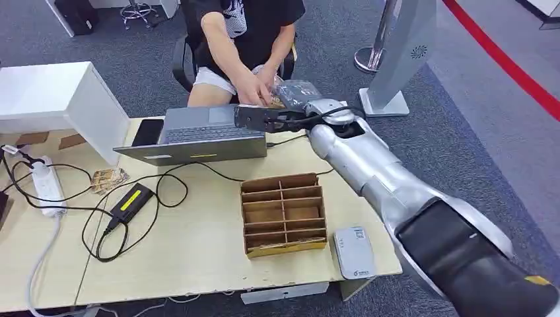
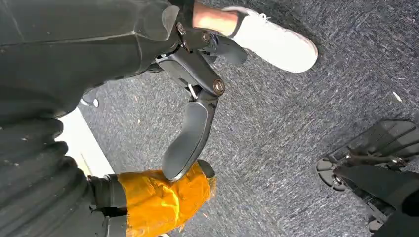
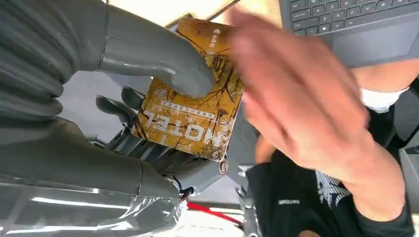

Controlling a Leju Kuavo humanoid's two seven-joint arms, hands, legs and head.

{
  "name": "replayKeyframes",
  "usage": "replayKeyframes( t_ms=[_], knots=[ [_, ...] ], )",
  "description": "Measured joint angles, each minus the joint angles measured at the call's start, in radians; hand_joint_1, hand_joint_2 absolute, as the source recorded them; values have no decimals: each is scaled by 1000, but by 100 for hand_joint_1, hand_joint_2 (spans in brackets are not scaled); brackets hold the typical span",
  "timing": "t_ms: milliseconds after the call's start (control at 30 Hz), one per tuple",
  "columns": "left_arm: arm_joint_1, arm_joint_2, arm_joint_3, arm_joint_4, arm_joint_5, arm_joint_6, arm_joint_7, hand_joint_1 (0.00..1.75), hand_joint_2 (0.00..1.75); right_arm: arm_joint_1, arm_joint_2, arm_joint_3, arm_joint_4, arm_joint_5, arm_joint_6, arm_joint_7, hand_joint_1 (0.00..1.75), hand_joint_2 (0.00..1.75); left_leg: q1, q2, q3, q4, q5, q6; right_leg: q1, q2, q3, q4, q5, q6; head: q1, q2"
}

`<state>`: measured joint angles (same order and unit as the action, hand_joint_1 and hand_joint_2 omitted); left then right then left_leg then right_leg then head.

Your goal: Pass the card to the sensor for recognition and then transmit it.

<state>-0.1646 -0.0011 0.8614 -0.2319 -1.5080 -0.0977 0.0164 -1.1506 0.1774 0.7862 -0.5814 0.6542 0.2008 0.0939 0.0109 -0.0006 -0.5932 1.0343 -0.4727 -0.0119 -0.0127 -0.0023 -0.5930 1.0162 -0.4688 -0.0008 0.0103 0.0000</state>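
Right hand (image 3: 148,98) pinches the hotel card (image 3: 190,111) past the bench's far edge, beside the laptop (image 1: 198,132); a person's hand (image 3: 301,108) crowds it. Left hand's (image 2: 192,118) fingers hang apart, holding nothing.

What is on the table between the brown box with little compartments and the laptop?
In the head view, a black cable crosses the bare tabletop between the cardboard divider box and the laptop. Nothing else lies there.

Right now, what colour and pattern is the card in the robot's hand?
The card is golden yellow with dark branch-like markings and white "HOTEL" lettering, clearest in the right wrist view.
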Motion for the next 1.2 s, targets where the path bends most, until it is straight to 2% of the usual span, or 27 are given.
replayKeyframes(
  t_ms=[133, 167, 200, 233, 367, 500, 600, 700, 800, 933, 1000, 1100, 1200],
  knots=[
    [0, 0, -6, 0, 3, 0, 0, 0, 175, 0, 6, -22, 20, 5, -62, -4, 175, 175, 0, 0, 0, 0, 0, 0, 0, 0, 0, 0, 0, 0, 0, 0],
    [0, -1, -8, 0, 4, 0, 0, 0, 175, 1, 9, -30, 21, 5, -75, -4, 169, 175, 0, 0, 0, 0, 0, 0, 0, 0, 0, 0, 0, 0, 0, 0],
    [0, -1, -9, 0, 7, 0, 0, 0, 175, 1, 10, -36, 21, 7, -92, -4, 7, 175, 0, 0, 0, 0, 0, 0, 0, 0, -1, 0, 0, 0, 0, 0],
    [0, -2, -11, 0, 8, 0, 0, 0, 175, 1, 12, -42, 21, 11, -108, -4, 0, 175, 0, 0, 0, 0, 0, 0, 0, 0, -1, 0, 0, 0, 0, 0],
    [1, -3, -16, 0, 13, 3, 0, 0, 175, 9, 18, -77, 3, -4, -170, -17, 0, 175, 0, 0, -1, 0, 0, 0, 0, 0, -1, 0, 0, 0, 0, 0],
    [4, -3, -20, 0, 26, 7, -4, 0, 175, 42, 21, -132, -62, -80, -185, -69, 0, 175, 0, 0, -1, 0, 0, 0, 0, 0, -1, 0, 0, 0, 0, 0],
    [12, -3, -20, 0, 47, 8, -5, 0, 175, 94, 20, -164, -181, -100, -211, -80, 0, 175, 0, 0, -1, 0, 0, 0, 0, 0, -1, 0, 0, 0, 0, 0],
    [25, -3, -20, 0, 71, 15, -10, 0, 175, 165, 8, -179, -354, -134, -213, -81, 0, 175, 0, 0, -1, 0, 0, 0, 0, 1, -2, 0, 0, 0, 0, 0],
    [41, -2, -20, 0, 94, 26, -18, 0, 175, 249, -19, -184, -531, -244, -163, -108, 0, 175, 0, 0, -1, 0, -1, 0, 0, 1, -2, 0, 0, 0, 0, 0],
    [57, 2, -20, 0, 117, 37, -30, 0, 175, 350, -71, -182, -708, -327, -122, -141, 0, 175, 0, 0, -1, 0, -1, 0, 0, 0, -2, -1, 0, 0, 0, 0],
    [65, 5, -17, 0, 128, 40, -35, 0, 175, 418, -105, -184, -791, -441, -65, -201, 0, 175, 0, 0, -1, 0, -1, 0, 0, 0, -2, -2, 0, 0, 0, 0],
    [75, 8, -8, 0, 138, 48, -41, 0, 175, 559, -158, -193, -905, -580, 2, -339, 0, 175, 0, -1, -1, 0, -2, 1, 0, -2, -1, -2, -1, 1, 0, 0],
    [87, 11, 5, 0, 151, 63, -45, 0, 175, 726, -214, -201, -1000, -530, -16, -442, 0, 175, 0, -2, -1, 0, -4, 3, 0, -2, 0, -2, -3, 2, 1, 0]
  ],
)
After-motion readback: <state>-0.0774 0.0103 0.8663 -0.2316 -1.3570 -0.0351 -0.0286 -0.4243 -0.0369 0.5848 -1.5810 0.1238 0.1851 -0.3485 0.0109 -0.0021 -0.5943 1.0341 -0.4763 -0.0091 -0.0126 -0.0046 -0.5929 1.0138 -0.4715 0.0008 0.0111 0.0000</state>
